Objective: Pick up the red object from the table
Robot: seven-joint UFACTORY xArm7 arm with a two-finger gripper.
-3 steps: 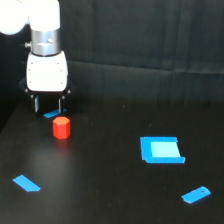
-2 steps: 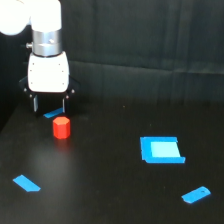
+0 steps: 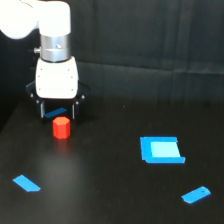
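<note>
- The red object [image 3: 61,127] stands upright on the table [image 3: 110,190], toward the exterior view's left and in the far half of the surface.
- The gripper [image 3: 58,114] hangs just behind and above it, fingers pointing straight down, spread apart and holding nothing; whether the tips touch the table cannot be told.
- The arm [image 3: 54,47] rises vertically above the gripper, its white wrist block over the dark fingers, then bends off toward the exterior view's left at the top.
- A blue square piece [image 3: 161,149] lies well to the right.
- A blue strip [image 3: 26,183] lies near the front left; another blue strip [image 3: 196,194] near the front right.
</note>
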